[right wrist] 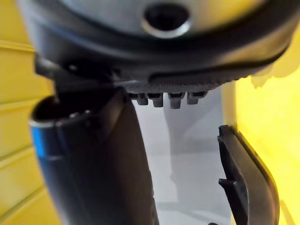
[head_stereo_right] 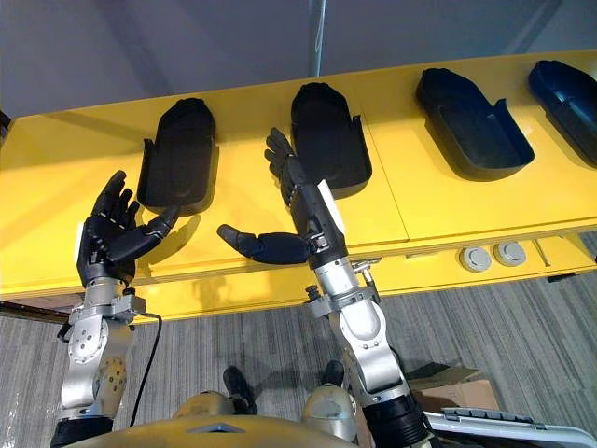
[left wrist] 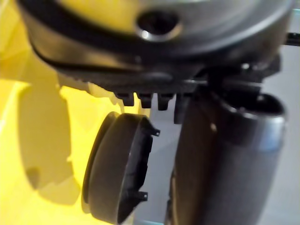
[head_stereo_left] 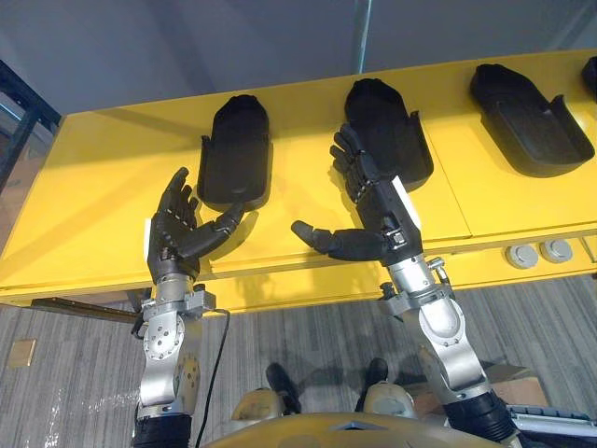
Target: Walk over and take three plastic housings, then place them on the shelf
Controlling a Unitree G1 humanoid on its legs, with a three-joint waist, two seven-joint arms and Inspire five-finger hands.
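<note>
Stretching across the view, the yellow table [head_stereo_left: 93, 187] carries the housings in a row, well apart, likely so that each can be taken alone: left housing [head_stereo_left: 236, 154], middle housing [head_stereo_left: 392, 126], right housing [head_stereo_left: 527, 117]. None is lifted yet. The left robot hand [head_stereo_left: 174, 233] is released, fingers spread, thumb by the left housing's near end. The right robot hand [head_stereo_left: 373, 210] is released too, fingers straight over the middle housing's near end, probably lining up grasps.
</note>
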